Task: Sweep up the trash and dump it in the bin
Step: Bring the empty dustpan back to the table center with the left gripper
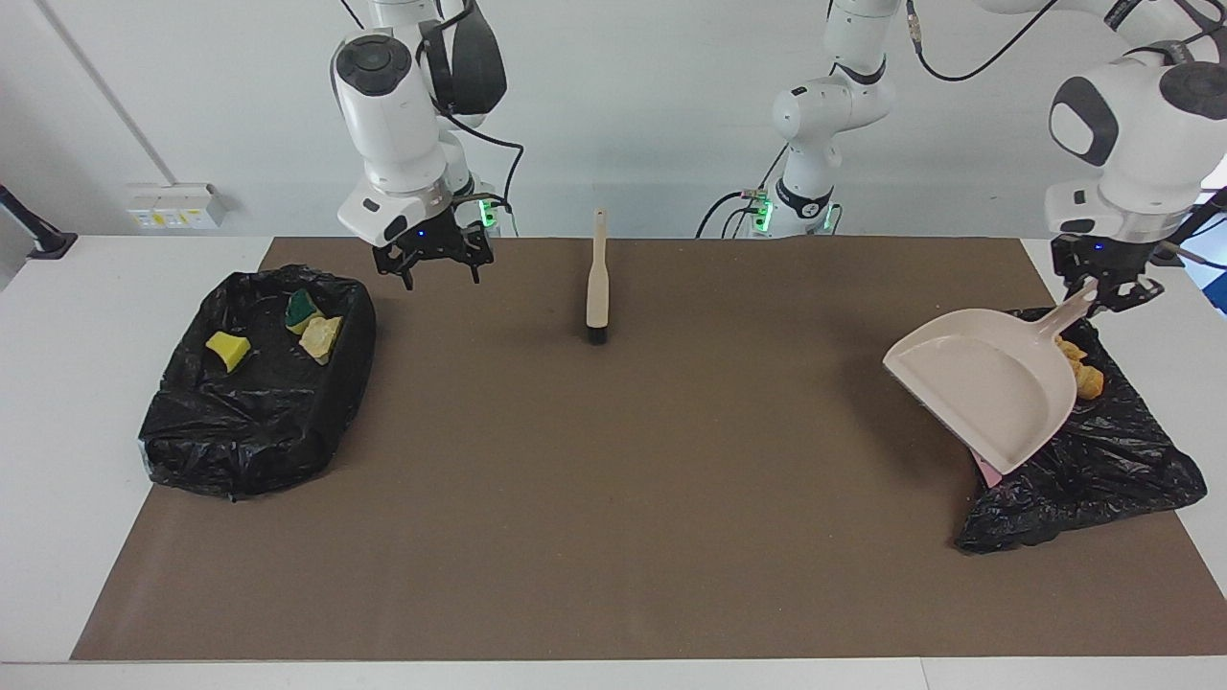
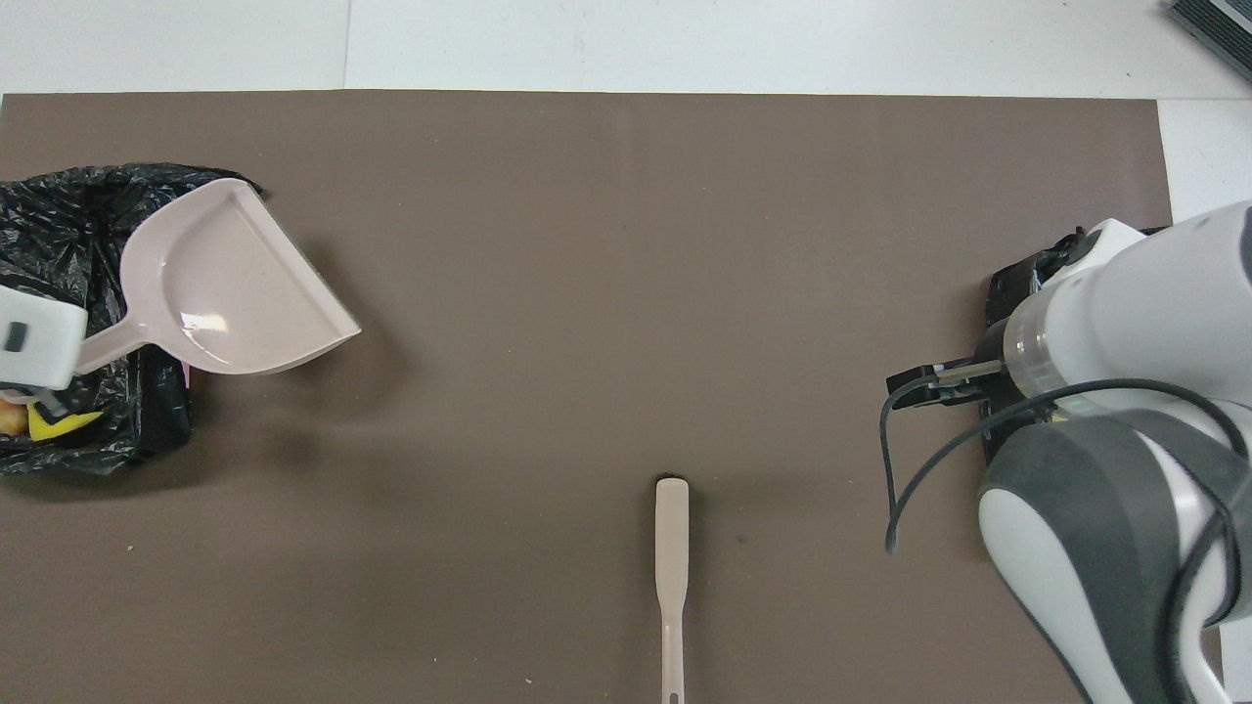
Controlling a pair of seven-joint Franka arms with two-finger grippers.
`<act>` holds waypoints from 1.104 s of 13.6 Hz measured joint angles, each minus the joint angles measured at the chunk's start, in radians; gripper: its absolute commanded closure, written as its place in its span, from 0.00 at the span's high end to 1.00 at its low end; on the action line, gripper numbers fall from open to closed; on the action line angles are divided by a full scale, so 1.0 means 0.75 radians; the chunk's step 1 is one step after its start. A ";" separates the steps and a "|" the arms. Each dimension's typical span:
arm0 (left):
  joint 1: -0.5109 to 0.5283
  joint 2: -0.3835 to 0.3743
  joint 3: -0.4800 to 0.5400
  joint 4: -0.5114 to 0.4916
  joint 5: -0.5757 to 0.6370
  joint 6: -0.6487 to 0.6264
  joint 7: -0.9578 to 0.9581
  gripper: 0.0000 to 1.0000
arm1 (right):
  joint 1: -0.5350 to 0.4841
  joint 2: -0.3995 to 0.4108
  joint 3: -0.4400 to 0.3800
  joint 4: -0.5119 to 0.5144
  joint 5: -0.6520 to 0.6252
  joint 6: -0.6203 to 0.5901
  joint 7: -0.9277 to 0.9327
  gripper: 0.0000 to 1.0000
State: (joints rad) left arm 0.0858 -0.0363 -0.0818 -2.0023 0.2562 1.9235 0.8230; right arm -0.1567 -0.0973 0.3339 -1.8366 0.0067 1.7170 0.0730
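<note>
My left gripper (image 1: 1107,292) is shut on the handle of the beige dustpan (image 1: 987,388), held tilted and empty over the black-bagged bin (image 1: 1093,460) at the left arm's end. Tan crusty lumps of trash (image 1: 1083,374) lie in that bin. The overhead view shows the dustpan (image 2: 235,284), the bin (image 2: 59,205) and a yellow sponge piece (image 2: 54,422) in it. My right gripper (image 1: 436,268) is open and empty, above the mat beside a second black-bagged bin (image 1: 259,422). That bin holds a yellow sponge (image 1: 228,350), a green-backed one (image 1: 303,309) and a pale yellow one (image 1: 322,337).
The beige hand brush (image 1: 597,287) lies on the brown mat (image 1: 613,498) midway between the arms, near the robots' edge; it also shows in the overhead view (image 2: 672,557). A pink corner (image 1: 987,471) shows under the dustpan's lip. The right arm hides the second bin from overhead.
</note>
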 measured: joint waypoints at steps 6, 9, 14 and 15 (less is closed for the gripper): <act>-0.502 0.140 -0.006 -0.131 -0.114 0.281 -1.073 0.00 | 0.071 -0.007 -0.202 0.128 -0.001 -0.064 -0.005 1.00; -0.659 0.229 -0.006 -0.115 -0.186 0.388 -1.423 0.00 | 0.201 -0.008 -0.406 0.227 -0.001 -0.142 -0.032 1.00; -0.800 0.270 0.001 0.034 -0.280 0.367 -1.655 0.00 | 0.387 -0.008 -0.672 0.319 -0.001 -0.199 -0.056 1.00; -0.831 0.311 0.001 0.097 -0.280 0.354 -1.725 0.00 | 0.388 -0.008 -0.677 0.318 -0.001 -0.199 -0.056 1.00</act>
State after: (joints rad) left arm -0.5377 0.1973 -0.0813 -1.9296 0.0461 2.1889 -0.4711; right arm 0.1342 -0.1030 -0.1740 -1.5982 0.0057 1.5678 0.0311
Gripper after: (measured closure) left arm 0.678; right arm 0.000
